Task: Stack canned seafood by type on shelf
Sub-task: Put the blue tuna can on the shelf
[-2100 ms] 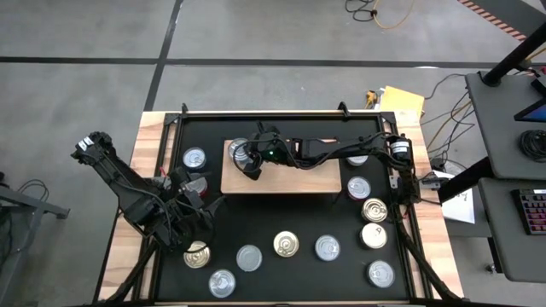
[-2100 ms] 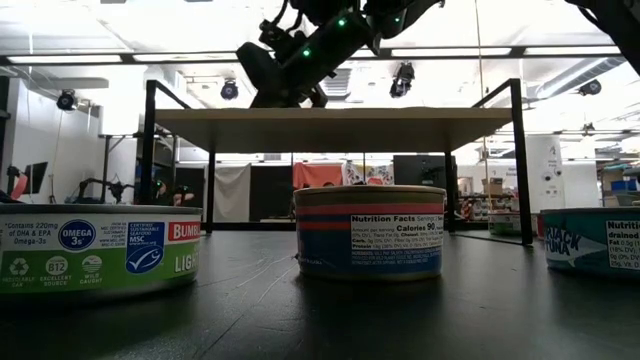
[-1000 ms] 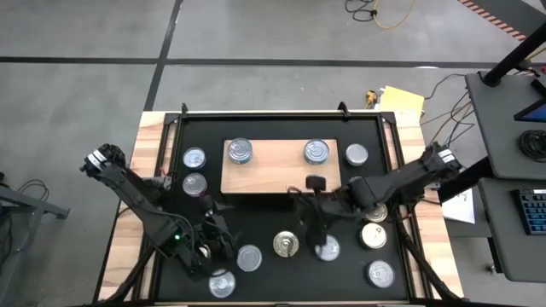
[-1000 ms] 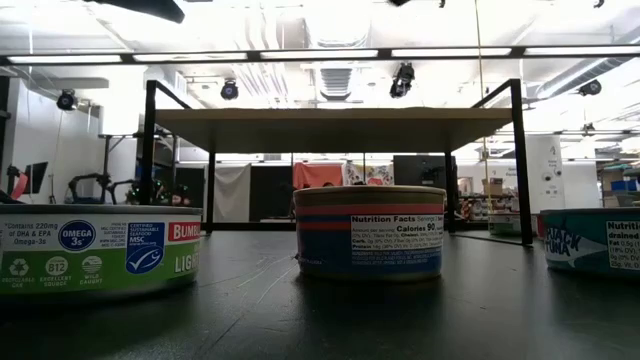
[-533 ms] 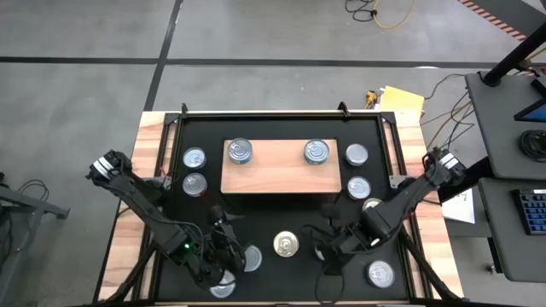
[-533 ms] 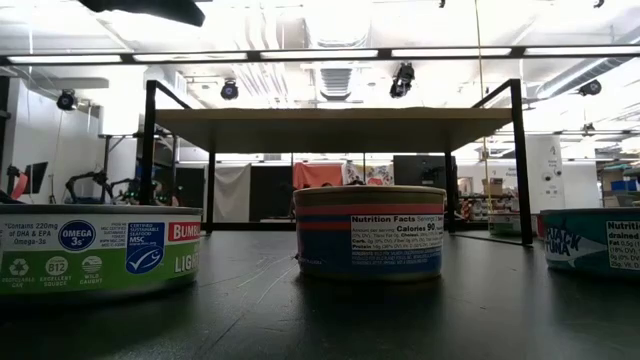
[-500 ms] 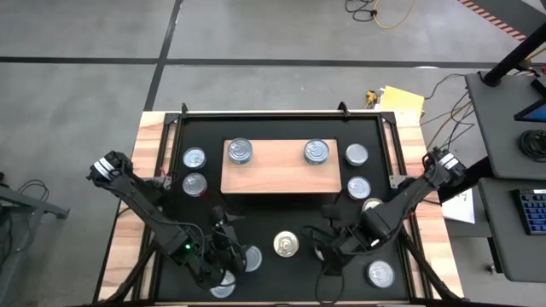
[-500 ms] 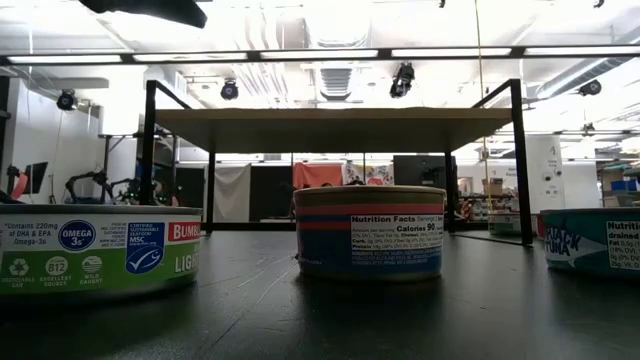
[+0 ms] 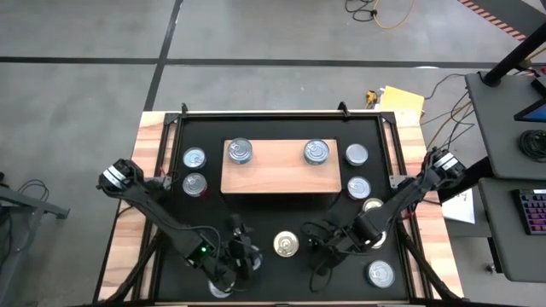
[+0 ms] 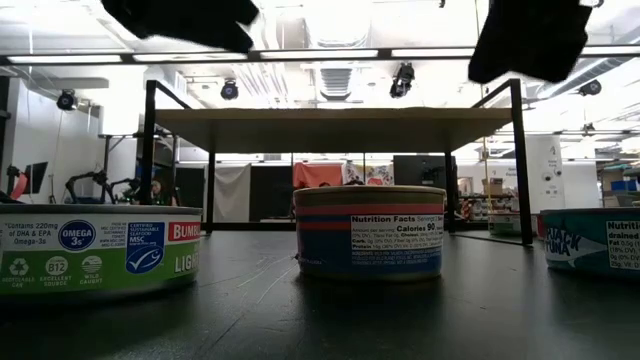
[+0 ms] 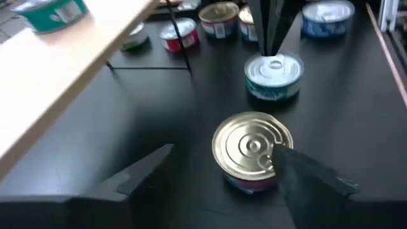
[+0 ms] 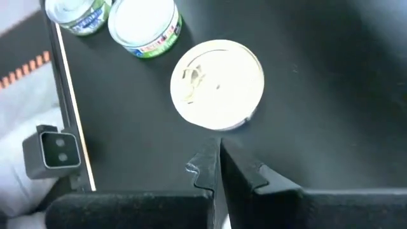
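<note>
Two tins (image 9: 240, 152) (image 9: 316, 152) stand on the light-wood shelf (image 9: 281, 175). Several more rest on the black mat around it. A gold-lidded tin (image 9: 286, 246) stands near the front, between my two grippers. My left gripper (image 9: 243, 254) hovers open just to its left. In the left wrist view the left gripper (image 11: 224, 149) has nothing between its fingers, and the gold tin (image 11: 248, 143) lies just ahead. My right gripper (image 9: 317, 245) is shut to the tin's right. The right wrist view shows my right gripper (image 12: 218, 145) pointing at the mat short of the gold tin (image 12: 218, 83).
A teal-labelled silver tin (image 11: 273, 73) stands under the right gripper's shut fingers (image 11: 272, 32). Two green-labelled tins (image 12: 143, 25) sit toward the front left. More tins (image 9: 194, 158) (image 9: 359, 188) (image 9: 380, 274) line both sides. A small camera (image 12: 54, 149) sits at the mat's near edge.
My left gripper has moved down and toward the table's right and near edge, ending beside the gold tin. My right gripper has dropped from near the shelf toward the near edge and rolled about its own axis. Both arms now dip into the top of the low view. No tin has moved.
</note>
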Controlling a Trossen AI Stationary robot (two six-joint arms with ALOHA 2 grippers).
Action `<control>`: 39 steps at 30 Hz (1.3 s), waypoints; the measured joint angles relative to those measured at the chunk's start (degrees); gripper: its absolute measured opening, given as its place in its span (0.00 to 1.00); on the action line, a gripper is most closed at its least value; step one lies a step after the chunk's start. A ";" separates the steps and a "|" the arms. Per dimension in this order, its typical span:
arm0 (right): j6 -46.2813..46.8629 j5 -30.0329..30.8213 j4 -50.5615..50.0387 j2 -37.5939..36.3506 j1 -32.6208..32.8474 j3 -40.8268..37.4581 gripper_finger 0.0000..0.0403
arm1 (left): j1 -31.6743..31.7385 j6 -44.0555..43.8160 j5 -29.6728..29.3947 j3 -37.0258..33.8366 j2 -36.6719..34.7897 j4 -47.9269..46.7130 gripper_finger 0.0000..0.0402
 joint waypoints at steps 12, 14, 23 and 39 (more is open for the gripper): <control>-0.07 4.69 7.31 0.00 -0.83 -5.96 0.02 | 0.43 10.26 0.70 0.00 7.12 9.20 0.09; -0.10 4.73 7.19 0.04 -0.96 -6.95 0.02 | 0.52 10.28 0.69 0.00 7.74 9.45 0.03; -6.54 6.26 8.12 0.48 -1.15 -8.50 0.04 | 1.00 14.39 1.07 0.02 12.79 18.64 0.00; -16.58 16.91 29.51 9.64 2.59 -10.20 0.02 | 2.68 14.54 -6.64 0.94 12.94 18.59 0.00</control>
